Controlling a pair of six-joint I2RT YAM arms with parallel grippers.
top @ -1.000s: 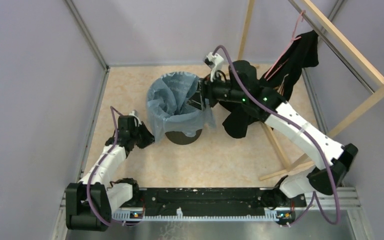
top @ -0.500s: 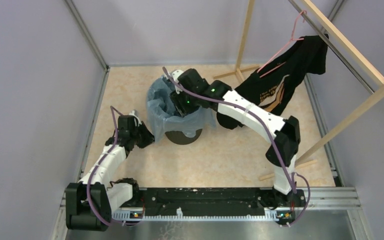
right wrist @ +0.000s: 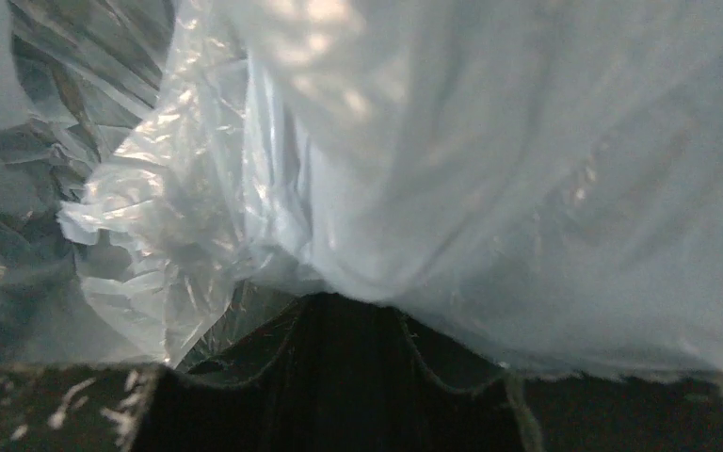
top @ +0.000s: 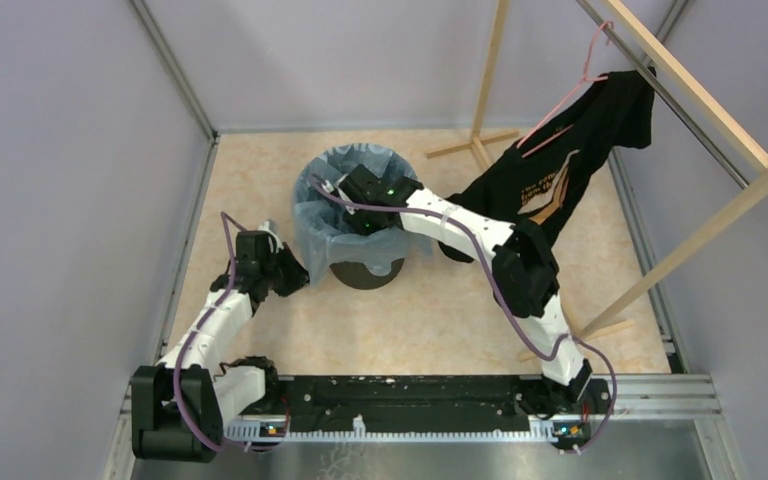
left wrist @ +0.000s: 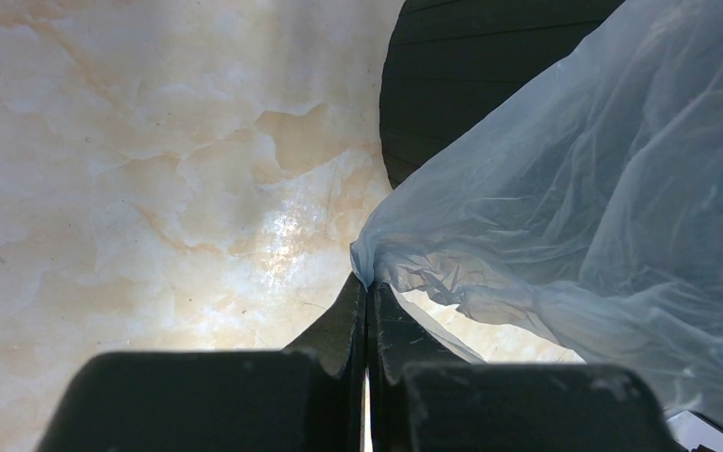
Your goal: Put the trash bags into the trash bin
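Our left fingers [left wrist: 344, 325] pinch the hem of the translucent pale-blue plastic trash bag [left wrist: 565, 188] outside the round black plastic trash bin [left wrist: 461, 85]. Our right fingers [right wrist: 245, 377] reach inside; we cannot tell their grip.

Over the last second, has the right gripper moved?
Yes. The right gripper went down, from above the trash bin into its mouth, which the blue trash bag lines.

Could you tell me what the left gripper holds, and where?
The left gripper pinches the blue trash bag by a corner of its overhanging edge, outside the trash bin.
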